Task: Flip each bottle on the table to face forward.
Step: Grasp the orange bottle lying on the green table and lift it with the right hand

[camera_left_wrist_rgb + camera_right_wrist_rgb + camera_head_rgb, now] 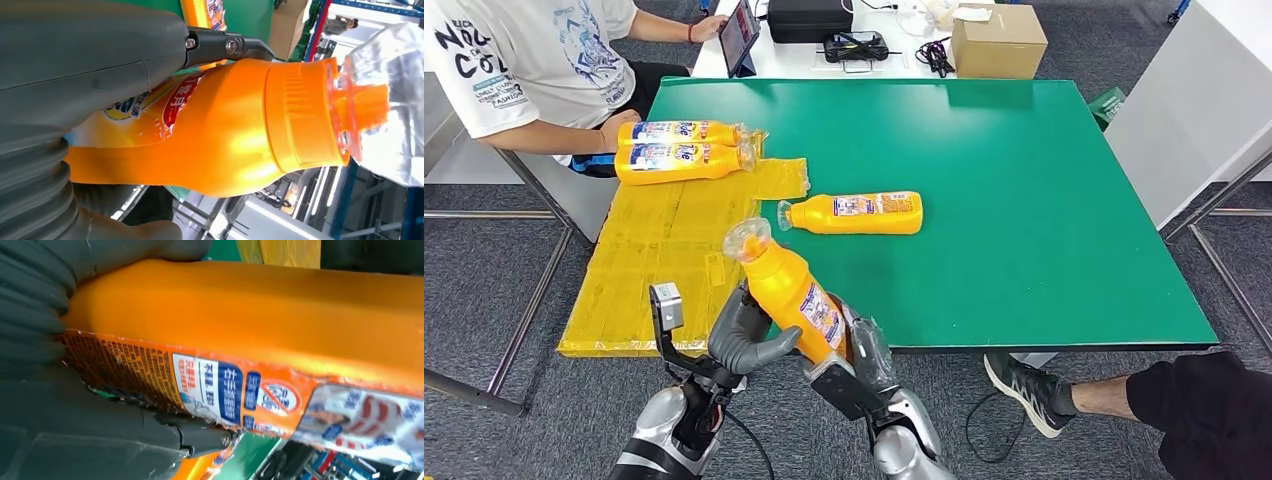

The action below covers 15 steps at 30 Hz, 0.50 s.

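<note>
Only the right hand holds one orange detergent bottle (792, 290) tilted in the air just off the near edge of the green tabletop (1044, 200): the left hand (746, 338) has its fingers open round the upper body below the clear-wrapped cap, and the right hand (856, 352) is clamped on the base end. This looks like the mid-flip step, the bottle being turned between the fingers. Next it likely needs rotating until the front label faces forward, then laying down. Beyond the fingers a second bottle (854, 213) lies on the tabletop; two finished-looking bottles (679, 150) lie far off, left of the left fingers.
</note>
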Tool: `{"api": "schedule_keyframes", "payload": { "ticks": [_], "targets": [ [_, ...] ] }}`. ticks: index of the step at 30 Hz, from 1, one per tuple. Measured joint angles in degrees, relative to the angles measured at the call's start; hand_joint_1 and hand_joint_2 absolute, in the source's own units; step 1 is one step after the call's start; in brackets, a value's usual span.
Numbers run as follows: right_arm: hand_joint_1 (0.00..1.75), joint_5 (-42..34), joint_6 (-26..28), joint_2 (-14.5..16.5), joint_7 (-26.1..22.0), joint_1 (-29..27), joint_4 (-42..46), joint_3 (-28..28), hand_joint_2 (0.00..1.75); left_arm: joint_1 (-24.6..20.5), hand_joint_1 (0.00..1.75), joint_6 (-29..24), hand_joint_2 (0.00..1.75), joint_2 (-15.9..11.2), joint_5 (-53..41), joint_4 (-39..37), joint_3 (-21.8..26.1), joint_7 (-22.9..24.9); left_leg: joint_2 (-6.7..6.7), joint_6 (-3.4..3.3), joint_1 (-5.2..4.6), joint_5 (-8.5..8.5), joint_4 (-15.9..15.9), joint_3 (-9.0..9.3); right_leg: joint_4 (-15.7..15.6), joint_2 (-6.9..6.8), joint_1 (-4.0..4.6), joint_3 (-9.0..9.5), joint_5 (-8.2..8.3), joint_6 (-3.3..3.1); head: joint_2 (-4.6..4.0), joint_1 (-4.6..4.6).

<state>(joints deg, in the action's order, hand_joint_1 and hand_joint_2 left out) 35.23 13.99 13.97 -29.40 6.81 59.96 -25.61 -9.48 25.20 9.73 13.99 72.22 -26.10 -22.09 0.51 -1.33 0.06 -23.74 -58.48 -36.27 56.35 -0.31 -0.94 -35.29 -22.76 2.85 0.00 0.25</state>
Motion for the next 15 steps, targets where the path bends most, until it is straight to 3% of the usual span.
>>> {"api": "schedule_keyframes", "payload": {
  "ticks": [15],
  "targets": [
    [1.75, 0.46, -1.28, 0.97, 0.21, 2.63, -5.3, -2.49, 1.75, -0.42, 0.0, -0.03, 1.75, -0.4, -0.91, -0.63, -0.02, 0.43, 0.0, 0.0, -0.01, 0.0, 0.0, 0.0, 0.0, 0.0, -0.01, -0.01, 0.0, 0.0, 0.0, -0.01]
  ]
}}
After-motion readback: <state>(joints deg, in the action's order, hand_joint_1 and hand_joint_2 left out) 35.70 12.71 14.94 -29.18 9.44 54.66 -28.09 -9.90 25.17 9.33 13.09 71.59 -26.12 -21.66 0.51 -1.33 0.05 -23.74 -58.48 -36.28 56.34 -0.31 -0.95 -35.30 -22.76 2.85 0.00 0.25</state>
